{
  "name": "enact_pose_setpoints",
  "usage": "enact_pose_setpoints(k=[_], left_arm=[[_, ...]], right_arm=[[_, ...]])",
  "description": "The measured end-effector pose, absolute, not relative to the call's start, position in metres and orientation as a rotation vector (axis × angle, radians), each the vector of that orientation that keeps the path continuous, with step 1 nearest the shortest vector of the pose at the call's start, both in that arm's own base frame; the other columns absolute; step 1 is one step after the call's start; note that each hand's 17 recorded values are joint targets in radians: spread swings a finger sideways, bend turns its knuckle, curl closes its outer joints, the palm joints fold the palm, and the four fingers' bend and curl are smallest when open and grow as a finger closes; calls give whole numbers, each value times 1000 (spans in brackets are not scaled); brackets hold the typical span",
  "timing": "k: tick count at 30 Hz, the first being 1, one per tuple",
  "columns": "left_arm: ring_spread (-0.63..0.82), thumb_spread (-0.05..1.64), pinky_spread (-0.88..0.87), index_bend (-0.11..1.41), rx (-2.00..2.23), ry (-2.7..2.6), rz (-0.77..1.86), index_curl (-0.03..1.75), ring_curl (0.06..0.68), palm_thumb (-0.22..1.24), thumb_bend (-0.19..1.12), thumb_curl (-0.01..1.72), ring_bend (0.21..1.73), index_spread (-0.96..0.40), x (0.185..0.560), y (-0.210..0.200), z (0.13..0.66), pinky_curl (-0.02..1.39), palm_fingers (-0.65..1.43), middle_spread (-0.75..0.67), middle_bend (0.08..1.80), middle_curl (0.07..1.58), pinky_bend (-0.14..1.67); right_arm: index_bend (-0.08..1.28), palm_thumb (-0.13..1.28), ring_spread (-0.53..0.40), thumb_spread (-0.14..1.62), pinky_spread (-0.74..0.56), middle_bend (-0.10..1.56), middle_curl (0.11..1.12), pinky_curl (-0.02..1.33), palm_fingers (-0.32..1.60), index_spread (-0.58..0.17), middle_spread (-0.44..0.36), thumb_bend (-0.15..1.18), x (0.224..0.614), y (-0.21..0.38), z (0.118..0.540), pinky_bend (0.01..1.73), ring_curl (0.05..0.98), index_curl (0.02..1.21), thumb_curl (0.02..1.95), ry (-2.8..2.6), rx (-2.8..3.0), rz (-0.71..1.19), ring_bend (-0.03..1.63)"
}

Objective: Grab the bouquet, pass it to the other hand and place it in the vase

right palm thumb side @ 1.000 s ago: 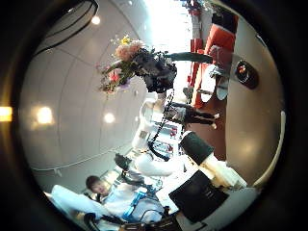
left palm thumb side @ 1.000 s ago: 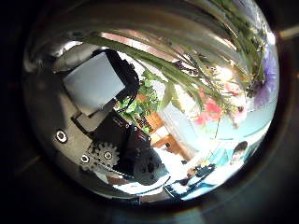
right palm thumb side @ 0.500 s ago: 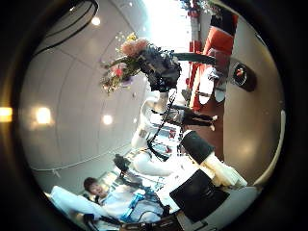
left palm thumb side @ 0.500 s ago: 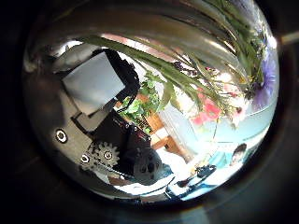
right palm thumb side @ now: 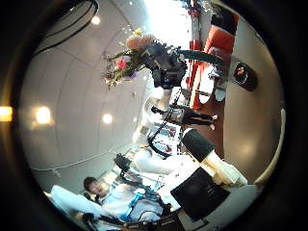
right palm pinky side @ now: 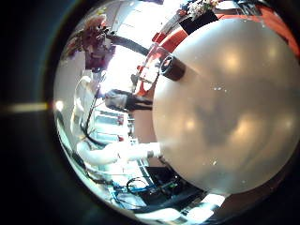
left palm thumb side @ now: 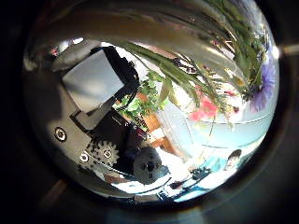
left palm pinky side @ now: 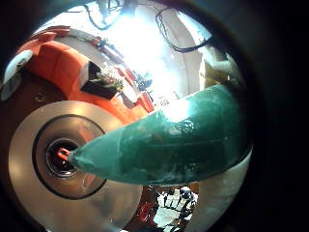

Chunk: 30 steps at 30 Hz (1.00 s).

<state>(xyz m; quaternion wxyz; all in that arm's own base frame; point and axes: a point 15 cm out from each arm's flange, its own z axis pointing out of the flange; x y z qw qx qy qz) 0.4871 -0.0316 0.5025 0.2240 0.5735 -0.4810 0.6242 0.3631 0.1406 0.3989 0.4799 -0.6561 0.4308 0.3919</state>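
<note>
The bouquet [left palm pinky side: 174, 140] lies across my left palm; its wrapped stem end tapers toward the dark mouth of the vase [left palm pinky side: 60, 159], right at it or just above. In the left thumb side view the stems [left palm thumb side: 177, 70] and flowers [left palm thumb side: 207, 105] run close past my left hand's curled fingers [left palm thumb side: 98, 89]. The right thumb side view shows my left hand [right palm thumb side: 168, 65] shut on the bouquet [right palm thumb side: 125, 56], flowers up, over the vase [right palm thumb side: 239, 74]. My right hand [right palm thumb side: 207, 188] is away from it, fingers relaxed, holding nothing.
The vase stands on a round pale surface [left palm pinky side: 106, 193], which fills much of the right little finger side view [right palm pinky side: 225, 112] with the vase [right palm pinky side: 172, 66] at its edge. A second small round disc [left palm pinky side: 14, 72] lies farther off.
In the right thumb side view my left hand and the bouquet have moved a little closer to the vase. The right hand has kept still.
</note>
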Motion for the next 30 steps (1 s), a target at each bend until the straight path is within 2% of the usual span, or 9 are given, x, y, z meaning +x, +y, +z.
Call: enact_pose_setpoints(k=[2, 3, 4, 5, 7, 10, 14, 20, 30], left_arm=[[-444, 927, -654, 350, 1586, -1330, 1715, 1376, 458, 859, -44, 748, 1309, -756, 486, -32, 499, 858, 1106, -471, 1116, 812, 1036], [-457, 928, -659, 358, 1589, -1336, 1705, 1357, 438, 791, -69, 723, 1227, -753, 485, -32, 496, 838, 917, -474, 1093, 801, 962], [-435, 922, -628, 369, 1592, -1340, 1691, 1337, 450, 735, -76, 701, 1152, -743, 482, -33, 492, 845, 627, -463, 1077, 815, 867], [-278, 920, -417, 313, 1589, -1349, 1672, 1298, 479, 625, -108, 659, 1081, -685, 477, -36, 488, 855, -85, -335, 882, 808, 629], [7, 908, -134, 128, 1579, -1365, 1628, 1208, 371, 444, -120, 592, 959, -542, 469, -39, 478, 758, -368, -57, 571, 673, 482], [275, 893, 188, 5, 1570, -1366, 1598, 1054, 259, 285, -85, 512, 805, -332, 458, -27, 469, 612, -368, 239, 367, 496, 370], [470, 860, 428, 4, 1587, -1310, 1608, 836, 207, 196, -59, 447, 697, -94, 441, 7, 464, 515, -308, 445, 264, 407, 299], [591, 842, 549, 48, 1635, -1241, 1651, 574, 173, 165, -41, 399, 601, 92, 422, 48, 469, 436, -229, 557, 179, 348, 236], [656, 843, 585, 126, 1727, -1341, 1576, 357, 155, 181, -33, 365, 505, 165, 373, 53, 496, 368, -141, 591, 163, 280, 186]], right_arm=[[165, 762, 174, 1007, 387, 189, 323, 303, 81, -287, 76, -22, 363, 141, 399, 421, 248, 297, 543, 1050, -1601, 955, 370], [165, 763, 174, 1007, 387, 189, 323, 302, 81, -287, 76, -22, 363, 140, 399, 420, 249, 297, 543, 1049, -1602, 953, 369], [164, 763, 174, 1007, 387, 188, 323, 303, 83, -287, 76, -22, 363, 140, 399, 422, 249, 296, 542, 1049, -1602, 952, 368], [162, 763, 174, 1007, 387, 192, 323, 303, 85, -287, 76, -22, 363, 140, 399, 421, 249, 296, 542, 1048, -1601, 953, 366], [165, 766, 174, 1007, 387, 190, 322, 302, 88, -287, 76, -21, 363, 140, 399, 418, 250, 296, 545, 1045, -1602, 955, 365], [164, 770, 174, 1003, 400, 189, 321, 303, 90, -287, 76, -21, 361, 141, 399, 420, 252, 296, 548, 1042, -1605, 958, 362], [165, 770, 175, 1001, 405, 188, 320, 304, 95, -286, 76, -22, 356, 143, 390, 420, 252, 297, 550, 1058, -1589, 987, 359], [170, 778, 176, 997, 410, 189, 316, 301, 108, -290, 76, -22, 350, 145, 386, 414, 251, 301, 556, 1068, -1578, 1001, 355], [172, 789, 177, 998, 411, 186, 316, 296, 121, -290, 76, -21, 349, 145, 388, 399, 250, 308, 559, 1058, -1582, 996, 339]])
